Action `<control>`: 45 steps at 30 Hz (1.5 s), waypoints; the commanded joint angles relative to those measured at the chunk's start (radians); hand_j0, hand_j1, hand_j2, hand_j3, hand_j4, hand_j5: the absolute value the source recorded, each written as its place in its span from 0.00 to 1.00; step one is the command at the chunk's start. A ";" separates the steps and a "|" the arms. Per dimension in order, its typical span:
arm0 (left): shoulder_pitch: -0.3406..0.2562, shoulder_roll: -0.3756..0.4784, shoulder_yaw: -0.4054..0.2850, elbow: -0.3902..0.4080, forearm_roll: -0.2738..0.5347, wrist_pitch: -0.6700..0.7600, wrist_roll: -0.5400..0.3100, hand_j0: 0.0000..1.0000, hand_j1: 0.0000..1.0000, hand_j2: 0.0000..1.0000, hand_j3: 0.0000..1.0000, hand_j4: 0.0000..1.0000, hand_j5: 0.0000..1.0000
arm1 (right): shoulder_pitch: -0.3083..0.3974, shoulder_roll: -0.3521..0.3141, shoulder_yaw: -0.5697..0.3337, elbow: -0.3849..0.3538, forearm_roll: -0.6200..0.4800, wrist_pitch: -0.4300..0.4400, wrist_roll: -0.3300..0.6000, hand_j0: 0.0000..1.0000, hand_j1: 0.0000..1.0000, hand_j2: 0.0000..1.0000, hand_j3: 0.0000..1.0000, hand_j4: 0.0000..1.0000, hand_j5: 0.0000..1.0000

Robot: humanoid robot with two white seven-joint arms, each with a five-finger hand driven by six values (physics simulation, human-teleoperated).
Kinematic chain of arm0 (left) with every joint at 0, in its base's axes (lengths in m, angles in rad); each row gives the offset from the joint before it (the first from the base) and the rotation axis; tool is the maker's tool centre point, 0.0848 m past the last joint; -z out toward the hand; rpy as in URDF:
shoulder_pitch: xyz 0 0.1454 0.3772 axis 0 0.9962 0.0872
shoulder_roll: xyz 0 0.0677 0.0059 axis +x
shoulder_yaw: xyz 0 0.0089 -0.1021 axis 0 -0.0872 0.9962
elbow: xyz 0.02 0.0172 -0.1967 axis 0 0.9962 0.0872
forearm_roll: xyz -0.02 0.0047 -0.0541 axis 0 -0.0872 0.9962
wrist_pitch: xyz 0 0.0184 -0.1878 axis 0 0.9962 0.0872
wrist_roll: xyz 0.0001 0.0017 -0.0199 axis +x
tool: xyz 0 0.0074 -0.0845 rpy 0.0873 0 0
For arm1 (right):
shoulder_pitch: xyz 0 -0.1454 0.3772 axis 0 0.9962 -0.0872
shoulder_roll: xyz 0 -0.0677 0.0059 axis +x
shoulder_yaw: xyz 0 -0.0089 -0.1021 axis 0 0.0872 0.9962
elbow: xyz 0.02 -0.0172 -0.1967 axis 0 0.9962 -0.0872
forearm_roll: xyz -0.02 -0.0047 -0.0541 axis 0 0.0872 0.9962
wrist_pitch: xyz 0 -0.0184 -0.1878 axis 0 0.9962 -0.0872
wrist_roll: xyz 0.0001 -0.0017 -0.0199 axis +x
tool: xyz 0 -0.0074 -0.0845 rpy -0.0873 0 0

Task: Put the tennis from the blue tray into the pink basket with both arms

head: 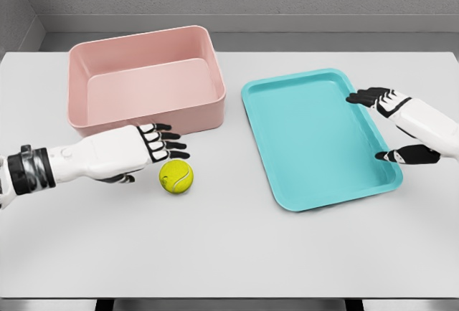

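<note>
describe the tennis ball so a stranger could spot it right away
On the white table, look just in front of the pink basket, left of the blue tray. By the left hand's fingertips sits the tennis ball, the only small, round, yellow-green thing there.

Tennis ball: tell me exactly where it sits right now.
In the head view the tennis ball lies on the white table, left of centre, just beyond the left hand, in front of the pink basket, outside the blue tray.

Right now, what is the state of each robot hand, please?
Left robot hand: open, holding nothing, beside the tennis ball.
Right robot hand: open, at the blue tray edge, grasp cannot be told.
</note>
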 commanded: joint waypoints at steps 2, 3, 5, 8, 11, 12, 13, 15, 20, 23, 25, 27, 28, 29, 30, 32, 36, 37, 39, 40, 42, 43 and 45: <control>-0.021 -0.014 -0.042 0.009 -0.001 0.001 -0.001 1.00 1.00 1.00 1.00 1.00 1.00 | 0.000 -0.001 -0.002 0.001 -0.013 0.003 -0.001 1.00 1.00 1.00 1.00 1.00 1.00; -0.043 -0.016 -0.065 0.015 -0.001 0.001 -0.001 1.00 1.00 1.00 1.00 1.00 1.00 | 0.000 -0.001 -0.002 0.002 -0.013 0.003 -0.001 1.00 1.00 1.00 1.00 1.00 1.00; -0.046 -0.030 -0.068 0.018 -0.003 0.001 -0.002 1.00 1.00 1.00 1.00 1.00 1.00 | 0.000 -0.001 0.000 0.002 -0.013 0.003 -0.001 1.00 1.00 1.00 1.00 1.00 1.00; -0.046 -0.031 -0.071 0.018 -0.015 0.001 -0.002 1.00 1.00 1.00 1.00 1.00 1.00 | 0.006 -0.002 -0.002 0.001 -0.013 0.003 -0.001 1.00 1.00 1.00 1.00 1.00 1.00; -0.080 -0.044 -0.112 0.052 -0.017 0.001 -0.002 1.00 1.00 1.00 1.00 1.00 1.00 | 0.006 -0.002 -0.002 0.001 -0.013 0.003 -0.001 1.00 1.00 1.00 1.00 1.00 1.00; -0.081 -0.044 -0.115 0.054 -0.017 0.001 -0.002 1.00 1.00 1.00 1.00 1.00 1.00 | 0.006 -0.002 -0.002 -0.001 -0.013 0.003 -0.001 1.00 1.00 1.00 1.00 1.00 1.00; -0.083 -0.044 -0.121 0.054 -0.017 0.001 -0.002 1.00 1.00 1.00 1.00 1.00 1.00 | 0.006 -0.002 -0.002 0.001 -0.013 0.003 -0.001 1.00 1.00 1.00 1.00 1.00 1.00; -0.089 -0.045 -0.138 0.061 -0.015 0.001 -0.002 1.00 1.00 1.00 1.00 1.00 1.00 | 0.008 -0.004 -0.002 -0.001 -0.013 0.003 -0.001 1.00 1.00 1.00 1.00 1.00 1.00; -0.138 -0.057 -0.187 0.092 -0.014 0.001 -0.002 1.00 1.00 1.00 1.00 1.00 1.00 | 0.008 -0.002 -0.002 0.001 -0.013 0.003 -0.001 1.00 1.00 1.00 1.00 1.00 1.00; -0.138 -0.059 -0.192 0.097 -0.014 0.001 -0.002 1.00 1.00 1.00 1.00 1.00 1.00 | 0.008 -0.002 -0.002 0.001 -0.013 0.003 -0.001 1.00 1.00 1.00 1.00 1.00 1.00; -0.141 -0.068 -0.193 0.097 -0.014 0.001 -0.002 1.00 1.00 1.00 1.00 1.00 1.00 | 0.008 -0.002 -0.002 0.002 -0.013 0.003 -0.001 1.00 1.00 1.00 1.00 1.00 1.00; -0.143 -0.071 -0.193 0.101 -0.014 0.001 -0.002 1.00 1.00 1.00 1.00 1.00 1.00 | 0.008 -0.002 -0.002 0.002 -0.013 0.003 -0.001 1.00 1.00 1.00 1.00 1.00 1.00; -0.143 -0.071 -0.193 0.101 -0.014 0.001 -0.002 1.00 1.00 1.00 1.00 1.00 1.00 | 0.008 -0.002 -0.002 0.002 -0.013 0.003 -0.001 1.00 1.00 1.00 1.00 1.00 1.00; -0.143 -0.074 -0.193 0.100 -0.015 0.001 -0.002 1.00 1.00 1.00 1.00 1.00 1.00 | 0.008 -0.002 -0.002 0.002 -0.013 0.003 -0.001 1.00 1.00 1.00 1.00 1.00 1.00; -0.143 -0.074 -0.193 0.100 -0.015 0.001 -0.002 1.00 1.00 1.00 1.00 1.00 1.00 | 0.008 -0.002 -0.002 0.002 -0.013 0.003 -0.001 1.00 1.00 1.00 1.00 1.00 1.00; -0.141 -0.079 -0.195 0.100 -0.015 0.001 -0.002 1.00 1.00 1.00 1.00 1.00 1.00 | 0.008 -0.002 -0.002 0.002 -0.013 0.003 -0.001 1.00 1.00 1.00 1.00 1.00 1.00; -0.143 -0.080 -0.209 0.116 -0.017 0.001 -0.002 1.00 1.00 1.00 1.00 1.00 1.00 | 0.008 -0.002 -0.002 0.001 -0.013 0.003 -0.001 1.00 1.00 1.00 1.00 1.00 1.00; -0.143 -0.080 -0.209 0.118 -0.017 0.001 -0.002 1.00 1.00 1.00 1.00 1.00 1.00 | 0.008 -0.002 -0.002 0.001 -0.013 0.003 -0.001 1.00 1.00 1.00 1.00 1.00 1.00; -0.143 -0.088 -0.212 0.126 -0.017 0.001 -0.002 1.00 1.00 1.00 1.00 1.00 1.00 | 0.008 -0.002 -0.002 0.001 -0.013 0.003 -0.001 1.00 1.00 1.00 1.00 1.00 1.00; -0.143 -0.088 -0.220 0.126 -0.017 0.001 -0.002 1.00 1.00 1.00 1.00 1.00 1.00 | 0.008 -0.002 -0.002 0.001 -0.013 0.003 -0.001 1.00 1.00 1.00 1.00 1.00 1.00; -0.143 -0.091 -0.221 0.132 -0.017 0.001 -0.002 1.00 1.00 1.00 1.00 1.00 1.00 | 0.008 -0.002 -0.002 0.002 -0.013 0.003 -0.001 1.00 1.00 1.00 1.00 1.00 1.00; -0.143 -0.091 -0.221 0.130 -0.018 0.001 -0.002 1.00 1.00 1.00 1.00 1.00 1.00 | 0.008 -0.002 -0.002 0.001 -0.013 0.003 -0.001 1.00 1.00 1.00 1.00 1.00 1.00; -0.143 -0.093 -0.232 0.130 -0.018 0.001 -0.004 1.00 1.00 1.00 1.00 1.00 1.00 | 0.008 -0.002 -0.002 0.001 -0.013 0.003 -0.001 1.00 1.00 1.00 1.00 1.00 1.00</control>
